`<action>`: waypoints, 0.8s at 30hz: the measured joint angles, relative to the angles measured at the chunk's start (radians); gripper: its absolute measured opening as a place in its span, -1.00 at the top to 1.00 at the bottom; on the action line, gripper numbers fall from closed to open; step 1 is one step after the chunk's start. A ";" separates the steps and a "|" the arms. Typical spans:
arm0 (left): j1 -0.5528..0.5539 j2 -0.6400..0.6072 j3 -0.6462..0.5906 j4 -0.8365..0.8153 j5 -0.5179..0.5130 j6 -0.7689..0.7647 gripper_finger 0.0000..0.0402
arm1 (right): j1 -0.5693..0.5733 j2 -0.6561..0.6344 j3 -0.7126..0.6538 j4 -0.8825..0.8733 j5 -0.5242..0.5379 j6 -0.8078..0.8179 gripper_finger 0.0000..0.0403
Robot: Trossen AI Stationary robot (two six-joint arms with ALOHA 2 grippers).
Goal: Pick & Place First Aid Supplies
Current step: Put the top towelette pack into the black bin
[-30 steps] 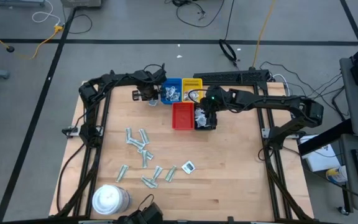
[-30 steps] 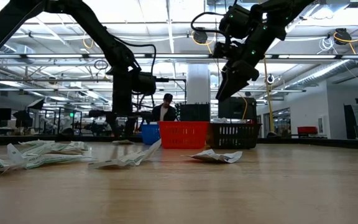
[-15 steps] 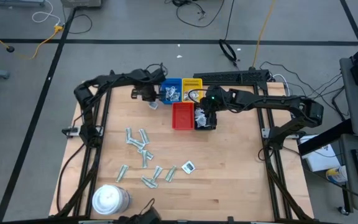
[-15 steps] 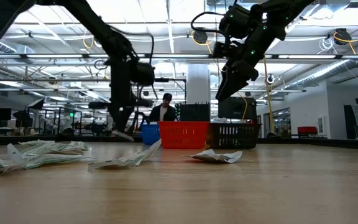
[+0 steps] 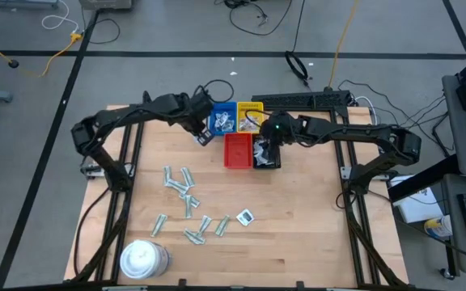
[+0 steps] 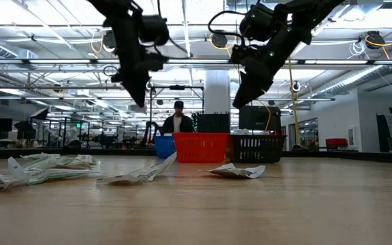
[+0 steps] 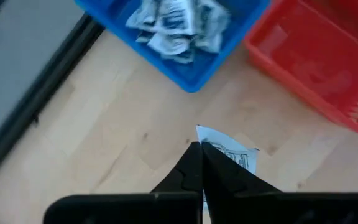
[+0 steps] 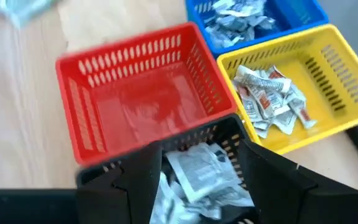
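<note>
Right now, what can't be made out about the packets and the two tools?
- Packet in the left tool: print blurred, left wrist view.
- Black tray contents: partly hidden by the right tool, right wrist view.
- Loose packets: markings too small, high view.

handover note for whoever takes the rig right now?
Left end effector: shut on a white packet, lifted beside the blue tray.
Right end effector: open above the black tray, empty.
Done: packets lie in the blue, yellow and black trays; the red tray looks empty.
Left: the held packet, plus the loose packets spread on the table.
</note>
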 joint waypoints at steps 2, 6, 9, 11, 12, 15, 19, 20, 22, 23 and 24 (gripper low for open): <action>-0.027 -0.021 0.000 -0.002 -0.021 0.044 1.00 | 0.004 0.000 0.000 0.019 -0.003 0.081 -0.03; -0.067 -0.049 0.000 -0.003 -0.044 0.122 1.00 | 0.018 0.000 0.000 0.088 -0.135 0.180 -0.03; -0.098 -0.053 0.000 0.039 -0.058 0.166 1.00 | 0.039 0.000 0.000 0.192 -0.207 0.262 -0.03; -0.124 -0.053 0.000 0.080 -0.075 0.197 1.00 | 0.061 0.000 0.000 0.260 -0.207 0.294 -0.03; -0.141 -0.053 0.000 0.098 -0.089 0.209 1.00 | 0.072 0.000 0.000 0.294 -0.204 0.305 -0.03; -0.193 -0.053 0.000 0.162 -0.130 0.223 1.00 | 0.095 0.000 0.000 0.374 -0.184 0.369 -0.03; -0.264 -0.053 0.000 0.279 -0.149 0.240 1.00 | 0.114 0.000 0.000 0.389 -0.115 0.424 -0.03; -0.281 -0.053 0.000 0.309 -0.152 0.247 1.00 | 0.119 0.000 0.000 0.389 -0.102 0.431 -0.03; -0.315 -0.053 0.000 0.369 -0.166 0.266 1.00 | 0.125 0.000 0.000 0.401 -0.105 0.448 -0.03; -0.330 -0.053 0.000 0.395 -0.174 0.274 1.00 | 0.128 0.000 0.000 0.408 -0.111 0.455 -0.03; -0.344 -0.053 0.000 0.419 -0.182 0.282 1.00 | 0.130 0.000 0.000 0.412 -0.125 0.462 -0.03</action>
